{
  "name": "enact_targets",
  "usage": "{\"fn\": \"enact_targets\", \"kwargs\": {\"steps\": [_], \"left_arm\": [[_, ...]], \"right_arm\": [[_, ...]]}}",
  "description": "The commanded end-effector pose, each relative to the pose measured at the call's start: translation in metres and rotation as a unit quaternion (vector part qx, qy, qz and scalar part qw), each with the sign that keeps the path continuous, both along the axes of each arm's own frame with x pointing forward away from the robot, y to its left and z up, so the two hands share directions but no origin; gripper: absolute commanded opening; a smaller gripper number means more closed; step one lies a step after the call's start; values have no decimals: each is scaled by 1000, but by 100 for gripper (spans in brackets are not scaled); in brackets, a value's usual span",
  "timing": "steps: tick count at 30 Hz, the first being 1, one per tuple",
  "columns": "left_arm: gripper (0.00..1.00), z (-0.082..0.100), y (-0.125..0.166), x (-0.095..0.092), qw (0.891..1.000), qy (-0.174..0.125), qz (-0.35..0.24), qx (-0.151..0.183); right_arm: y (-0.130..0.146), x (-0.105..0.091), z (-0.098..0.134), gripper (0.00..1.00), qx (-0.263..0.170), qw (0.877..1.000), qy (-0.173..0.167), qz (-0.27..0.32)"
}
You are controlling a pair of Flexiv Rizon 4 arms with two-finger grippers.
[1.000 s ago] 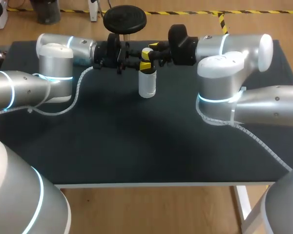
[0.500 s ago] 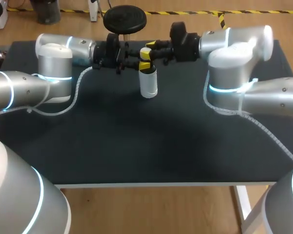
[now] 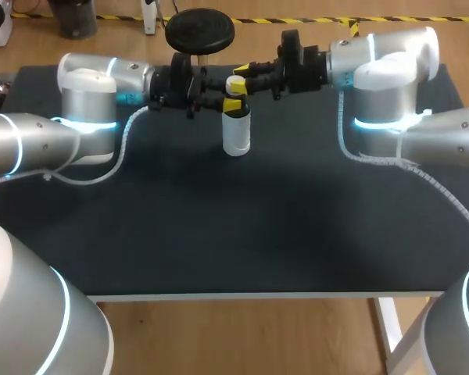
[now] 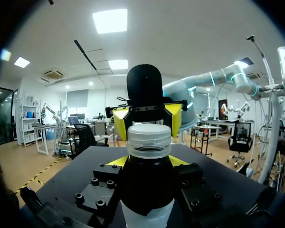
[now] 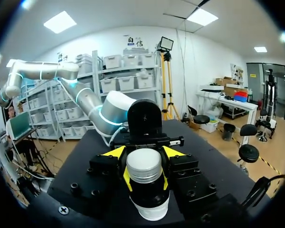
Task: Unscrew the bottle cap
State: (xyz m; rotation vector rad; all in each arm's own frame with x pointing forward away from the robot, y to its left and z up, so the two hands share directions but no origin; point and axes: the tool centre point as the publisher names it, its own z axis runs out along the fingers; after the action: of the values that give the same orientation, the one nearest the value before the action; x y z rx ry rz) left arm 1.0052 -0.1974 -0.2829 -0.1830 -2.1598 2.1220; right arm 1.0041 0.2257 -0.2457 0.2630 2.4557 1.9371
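A white bottle (image 3: 236, 137) with a dark neck stands upright near the table's far edge. My left gripper (image 3: 233, 105) comes in from the left and is shut on the dark neck (image 4: 147, 185) just under the cap. The pale ribbed cap (image 3: 234, 81) (image 4: 148, 140) (image 5: 143, 164) sits on top. My right gripper (image 3: 238, 80) reaches in from the right at cap height. Its yellow fingers (image 5: 115, 152) flank the cap on both sides, shut on it. In the left wrist view the right gripper (image 4: 147, 121) shows straight behind the cap.
The dark tabletop (image 3: 219, 234) stretches from the bottle toward the near edge. My left arm's elbow (image 3: 86, 101) sits at the far left and my right arm's elbow (image 3: 383, 86) at the far right.
My right arm's elbow and wrist have swung to the right and toward the far edge while its fingertips stayed at the cap. The bottle and the left arm have not moved.
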Motion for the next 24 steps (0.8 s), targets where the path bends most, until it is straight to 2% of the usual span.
{"fn": "enact_targets", "kwargs": {"steps": [1,9,15,24], "left_arm": [[0,-2,0,4,1000,0,-1,0],[0,-2,0,4,1000,0,-1,0],[0,-2,0,4,1000,0,-1,0],[0,-2,0,4,1000,0,-1,0]], "right_arm": [[1,2,-3,0,9,997,21,78],[3,1,-5,0,-3,989,26,146],[7,-1,-5,0,10,977,25,209],[8,-1,-7,0,4,951,41,305]]}}
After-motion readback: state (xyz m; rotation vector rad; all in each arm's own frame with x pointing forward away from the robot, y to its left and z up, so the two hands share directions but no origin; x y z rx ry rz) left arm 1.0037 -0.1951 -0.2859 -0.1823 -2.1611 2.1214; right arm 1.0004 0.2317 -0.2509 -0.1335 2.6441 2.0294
